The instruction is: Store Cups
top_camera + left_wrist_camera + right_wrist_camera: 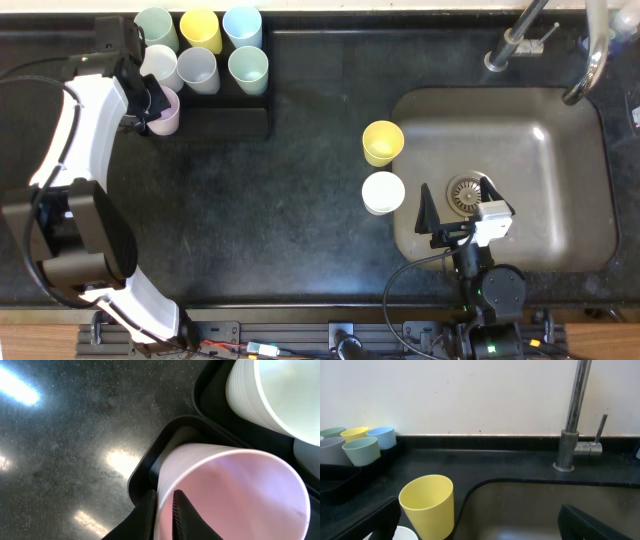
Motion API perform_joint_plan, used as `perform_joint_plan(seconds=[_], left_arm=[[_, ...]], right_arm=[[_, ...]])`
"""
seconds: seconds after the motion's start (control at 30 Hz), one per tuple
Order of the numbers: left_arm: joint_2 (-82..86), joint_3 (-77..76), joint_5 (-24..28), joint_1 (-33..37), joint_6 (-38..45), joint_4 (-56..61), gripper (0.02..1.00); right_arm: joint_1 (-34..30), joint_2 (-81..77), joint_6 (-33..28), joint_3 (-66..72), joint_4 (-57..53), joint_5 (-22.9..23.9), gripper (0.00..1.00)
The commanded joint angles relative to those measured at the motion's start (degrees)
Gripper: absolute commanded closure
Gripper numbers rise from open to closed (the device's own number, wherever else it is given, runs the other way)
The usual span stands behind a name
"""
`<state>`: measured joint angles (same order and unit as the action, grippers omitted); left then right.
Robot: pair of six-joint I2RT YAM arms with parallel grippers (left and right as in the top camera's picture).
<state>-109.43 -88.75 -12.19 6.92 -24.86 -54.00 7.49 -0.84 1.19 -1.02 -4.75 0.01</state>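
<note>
Dark countertop (300,200): your left gripper (162,512) pinches the pink cup (235,490) by its rim at the black tray's (235,118) near-left corner. Your right gripper (458,205) hangs open over the sink (560,150), right of the yellow cup (382,142) and white cup (383,192).

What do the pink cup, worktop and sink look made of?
Pink cup: probably plastic, matte; thin wall, soft even sheen.
Worktop: dark speckled stone or composite, polished; it mirrors lamps.
Sink: likely brushed stainless steel; dull grey metallic sheen.

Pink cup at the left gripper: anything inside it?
One finger of the left gripper is inside the pink cup, the other outside. Inner wall looks bare; its floor can't be seen past the finger.
</note>
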Motion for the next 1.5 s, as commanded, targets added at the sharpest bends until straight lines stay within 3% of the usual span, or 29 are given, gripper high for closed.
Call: perform_joint_plan(seconds=[0.03, 0.2, 0.4, 0.6, 0.87, 1.17, 1.33, 1.5], left_arm=[[-0.1, 0.4, -0.5, 0.6, 0.8, 0.2, 0.776], [2.1, 0.4, -0.8, 0.6, 0.8, 0.1, 0.564], [10.7, 0.4, -1.0, 0.6, 0.8, -0.2, 0.481], [21.1, -1.1, -2.0, -2.0, -1.4, 1.8, 0.261], [21.6, -12.9, -2.6, -19.9, -11.1, -3.7, 0.200], [8.3, -27.9, -3.1, -44.5, -25.9, -22.1, 0.187], [-0.2, -32.1, -2.6, -51.6, -29.5, -27.6, 0.211], [-6.0, -32.1, 1.0, -54.2, -29.6, -27.6, 0.222]], right_arm=[[-0.4, 0.6, -0.3, 0.7, 0.3, 0.0, 0.003], [-0.4, 0.6, -0.3, 0.7, 0.3, 0.0, 0.003], [-0.4, 0.6, -0.3, 0.7, 0.3, 0.0, 0.003], [-0.4, 0.6, -0.3, 0.7, 0.3, 0.0, 0.003], [-0.4, 0.6, -0.3, 0.7, 0.3, 0.0, 0.003], [-0.4, 0.6, -0.3, 0.7, 0.3, 0.0, 0.003], [-0.4, 0.6, -0.3, 0.7, 0.3, 0.0, 0.003], [-0.4, 0.6, -0.3, 0.7, 0.3, 0.0, 0.003]])
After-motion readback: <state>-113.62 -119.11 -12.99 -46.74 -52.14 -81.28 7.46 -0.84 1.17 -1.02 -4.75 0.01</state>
